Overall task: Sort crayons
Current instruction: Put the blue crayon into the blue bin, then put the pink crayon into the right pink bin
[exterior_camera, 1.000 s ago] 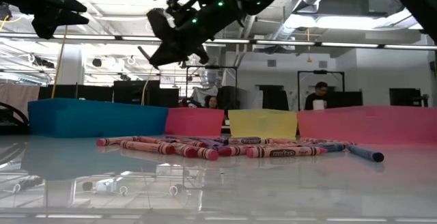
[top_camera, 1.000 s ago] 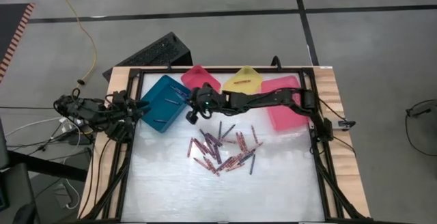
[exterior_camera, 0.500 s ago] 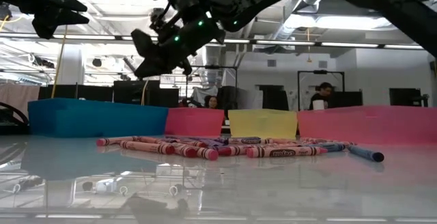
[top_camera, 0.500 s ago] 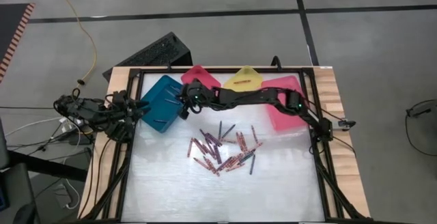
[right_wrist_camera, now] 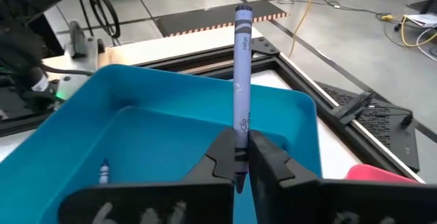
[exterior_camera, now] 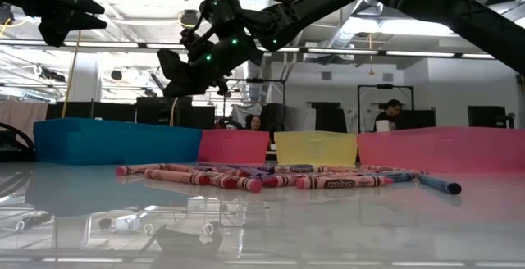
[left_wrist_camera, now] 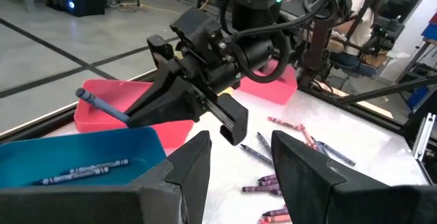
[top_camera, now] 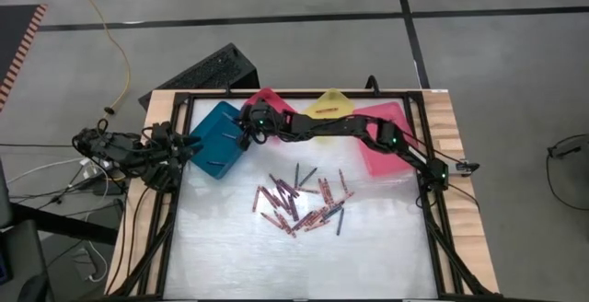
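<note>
Pinching one dark blue-grey crayon (right_wrist_camera: 241,80) between nearly closed fingers, the right gripper (right_wrist_camera: 239,157) hovers above the teal bin (top_camera: 217,138) at the table's far left. Three more crayons (left_wrist_camera: 85,169) lie inside that bin. A few dozen crayons (top_camera: 302,203) lie scattered mid-table. Beside the teal bin, the left gripper (left_wrist_camera: 239,176) waits open.

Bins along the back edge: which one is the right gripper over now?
The teal bin, leftmost of the row. The right gripper holds an indigo crayon above it; the pink and yellow bins stand farther right.
</note>
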Robot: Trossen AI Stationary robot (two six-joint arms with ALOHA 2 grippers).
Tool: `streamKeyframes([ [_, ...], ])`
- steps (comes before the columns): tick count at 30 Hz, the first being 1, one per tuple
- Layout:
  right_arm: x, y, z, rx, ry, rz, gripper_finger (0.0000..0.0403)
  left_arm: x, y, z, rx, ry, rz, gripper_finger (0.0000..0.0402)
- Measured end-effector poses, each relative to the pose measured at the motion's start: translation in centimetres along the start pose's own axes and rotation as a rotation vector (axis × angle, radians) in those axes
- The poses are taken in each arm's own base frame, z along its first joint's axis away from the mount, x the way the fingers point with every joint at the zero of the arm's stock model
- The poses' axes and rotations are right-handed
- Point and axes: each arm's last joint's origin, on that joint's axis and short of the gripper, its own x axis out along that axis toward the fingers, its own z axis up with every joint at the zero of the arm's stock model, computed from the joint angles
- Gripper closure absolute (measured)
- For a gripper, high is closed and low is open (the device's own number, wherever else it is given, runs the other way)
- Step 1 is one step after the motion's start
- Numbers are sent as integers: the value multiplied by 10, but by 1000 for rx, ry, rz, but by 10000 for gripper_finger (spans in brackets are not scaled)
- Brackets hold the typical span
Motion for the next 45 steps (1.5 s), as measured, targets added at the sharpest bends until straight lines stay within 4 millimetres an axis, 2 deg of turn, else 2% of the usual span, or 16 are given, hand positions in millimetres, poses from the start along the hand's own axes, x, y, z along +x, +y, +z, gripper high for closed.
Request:
streamKeyframes([
  [6, 1, -9, 1, 1, 1, 20, 339, 0, 0, 0, 0, 0, 0, 256],
  [13, 0, -10, -3, -4, 59, 60, 297, 0, 0, 0, -1, 0, 0, 256],
  [16, -12, -10, 9, -5, 80, 76, 292, 0, 0, 0, -1, 0, 0, 256],
  [21, -55, -6, 41, -21, 196, 85, 293, 0, 0, 0, 0, 0, 0, 256],
  [25, -90, 1, 49, -40, 377, 91, 294, 0, 0, 0, -1, 0, 0, 256],
  [32, -152, 20, 62, -77, 580, 122, 294, 0, 0, 0, -6, 0, 0, 256],
  [38, -216, 36, 81, -150, 660, 172, 294, 0, 1, -1, -23, 2, 27, 256],
  [41, -249, 40, 90, -138, 678, 119, 294, 0, 1, -1, -24, 1, 28, 256],
  [45, -291, 43, 96, -145, 673, -55, 294, 0, 1, -1, -24, 0, 29, 256],
])
